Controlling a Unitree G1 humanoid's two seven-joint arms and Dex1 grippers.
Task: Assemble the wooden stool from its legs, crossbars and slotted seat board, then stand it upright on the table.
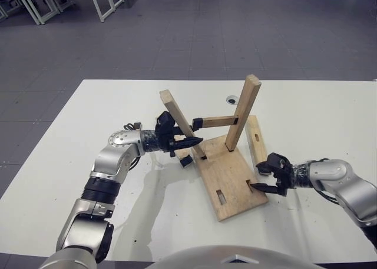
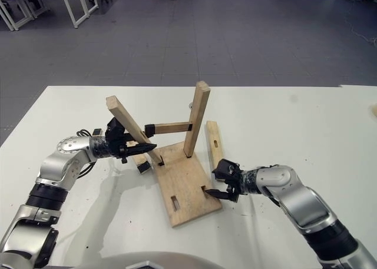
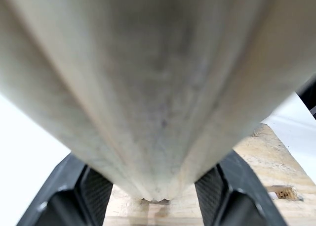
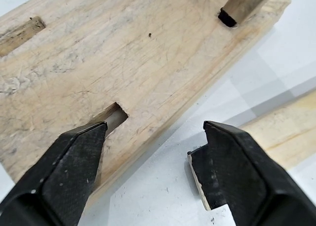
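Observation:
The slotted seat board [image 1: 227, 178] lies flat on the white table [image 1: 318, 116]. One leg [image 1: 243, 113] stands upright in it. A second leg [image 1: 177, 119] leans to the left, and a crossbar [image 1: 217, 121] juts from the upright one, its left end free. My left gripper [image 1: 189, 142] is shut on the leaning leg [image 3: 158, 87] low down, near the board. My right gripper [image 4: 148, 152] is open at the board's right edge [image 4: 148, 77]. One finger [image 4: 69, 176] lies over a slot [image 4: 111, 118]; the other finger [image 4: 232, 166] is over the table.
A loose wooden piece with a slot [image 1: 255, 140] lies right of the board, close to my right gripper. A wooden piece with a black end [image 1: 186, 160] rests by the board's left edge. A round hole [image 1: 232, 98] sits in the table behind the stool. Open tabletop lies far right and front left.

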